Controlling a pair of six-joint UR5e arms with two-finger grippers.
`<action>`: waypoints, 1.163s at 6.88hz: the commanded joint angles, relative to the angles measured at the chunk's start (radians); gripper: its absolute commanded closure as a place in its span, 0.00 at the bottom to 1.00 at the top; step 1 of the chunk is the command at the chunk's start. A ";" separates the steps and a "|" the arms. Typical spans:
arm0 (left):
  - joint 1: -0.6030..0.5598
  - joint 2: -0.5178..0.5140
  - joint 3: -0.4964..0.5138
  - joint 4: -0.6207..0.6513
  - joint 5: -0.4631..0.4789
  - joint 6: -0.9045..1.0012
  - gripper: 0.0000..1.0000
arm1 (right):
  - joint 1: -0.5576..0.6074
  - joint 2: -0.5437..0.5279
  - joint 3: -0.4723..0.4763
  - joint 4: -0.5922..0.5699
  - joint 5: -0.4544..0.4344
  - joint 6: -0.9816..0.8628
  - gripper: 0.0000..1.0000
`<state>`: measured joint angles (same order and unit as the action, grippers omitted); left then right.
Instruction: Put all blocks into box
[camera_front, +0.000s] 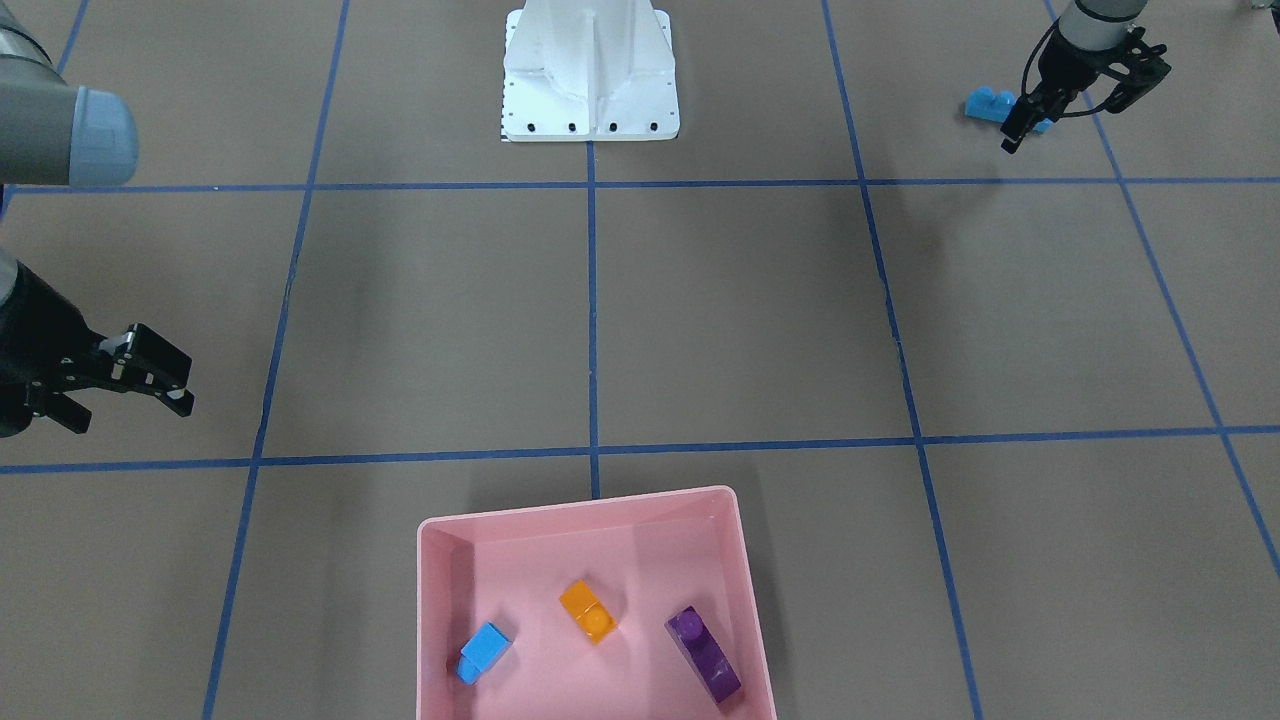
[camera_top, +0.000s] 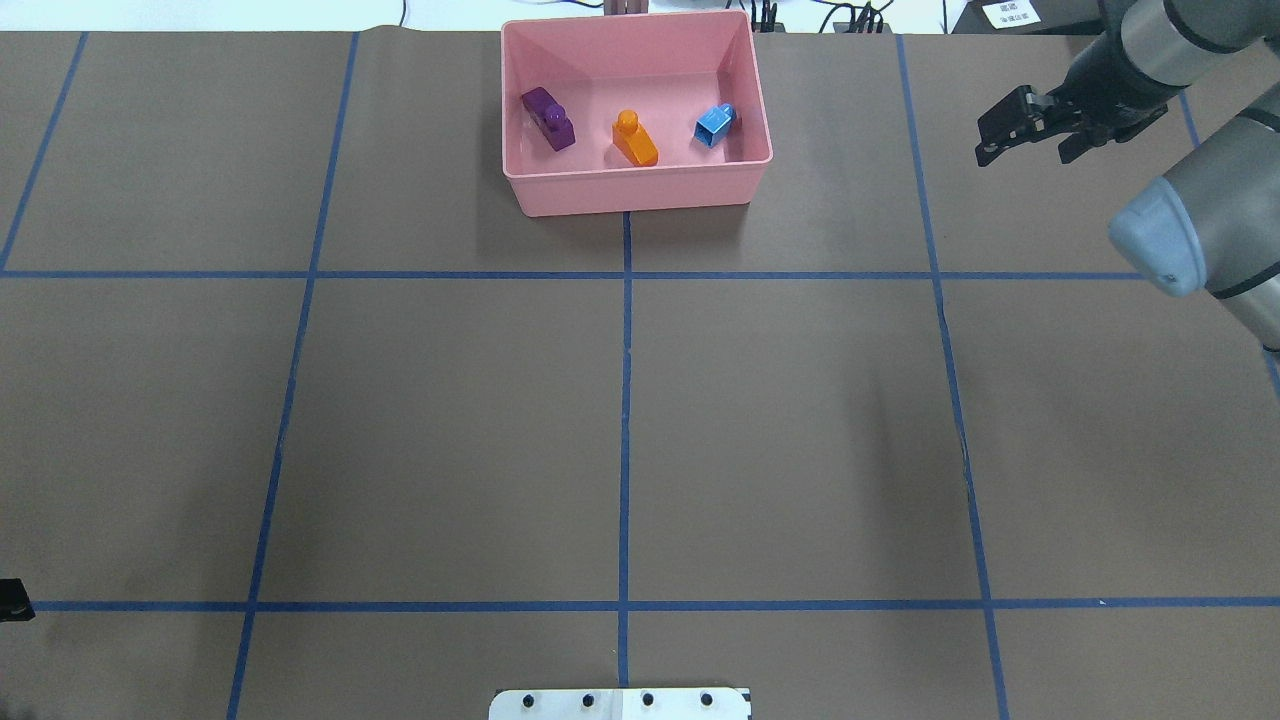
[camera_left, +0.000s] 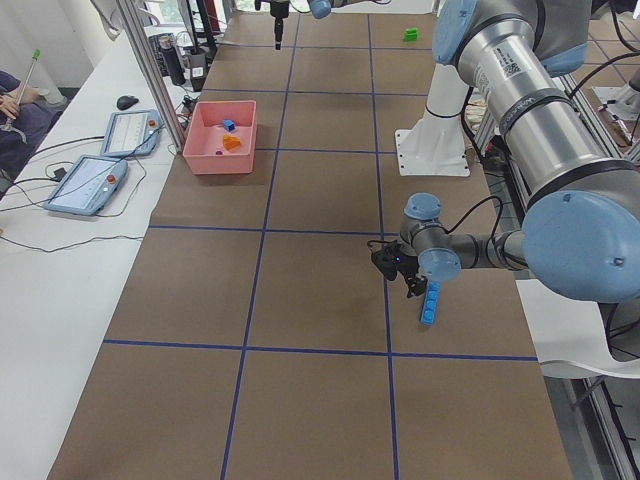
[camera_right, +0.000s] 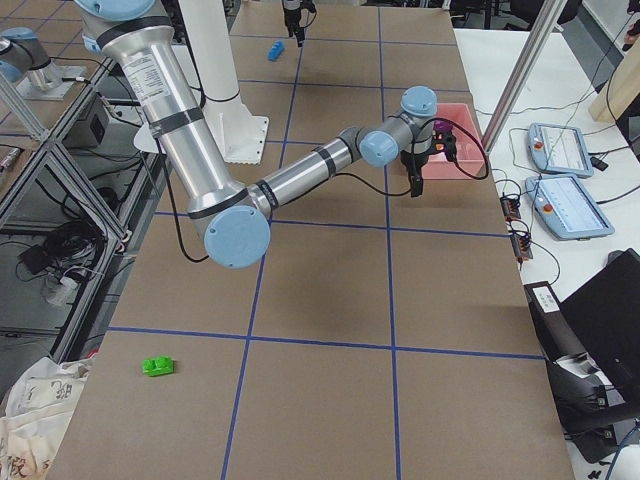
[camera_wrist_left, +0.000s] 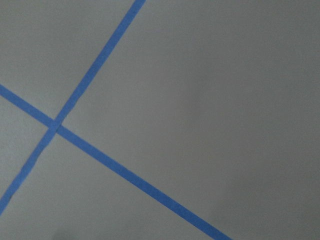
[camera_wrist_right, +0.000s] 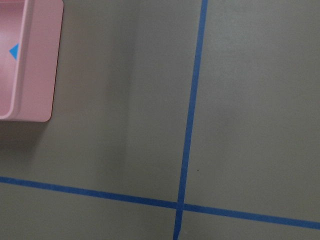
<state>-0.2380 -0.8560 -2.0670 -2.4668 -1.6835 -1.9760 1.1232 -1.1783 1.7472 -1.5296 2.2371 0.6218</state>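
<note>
The shallow glossy pink plastic box (camera_top: 640, 190) sat at the brown table's (camera_top: 800, 420) far centre edge. It held the long purple plastic brick (camera_top: 548, 118), orange single-stud brick (camera_top: 634, 138) and small light-blue brick (camera_top: 716, 123). Wide table lay between it and the left gripper. The right gripper (camera_top: 1022, 135) hung open and empty to its right. The left gripper (camera_front: 1082, 98), jaws apart, hovered by the long blue four-stud brick (camera_front: 988, 103), near left; contact was unclear. The green two-stud brick (camera_right: 157, 366) lay near right.
</note>
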 joint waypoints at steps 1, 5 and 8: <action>0.025 0.040 -0.001 -0.030 0.010 -0.077 0.00 | 0.004 -0.039 0.083 -0.090 -0.001 -0.036 0.00; 0.199 0.074 0.013 -0.031 0.109 -0.349 0.00 | -0.005 -0.073 0.123 -0.092 -0.008 -0.037 0.00; 0.331 0.074 0.027 -0.031 0.169 -0.484 0.00 | -0.008 -0.075 0.121 -0.092 -0.014 -0.048 0.00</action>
<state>0.0318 -0.7827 -2.0452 -2.4974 -1.5446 -2.3976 1.1171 -1.2521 1.8696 -1.6214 2.2242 0.5821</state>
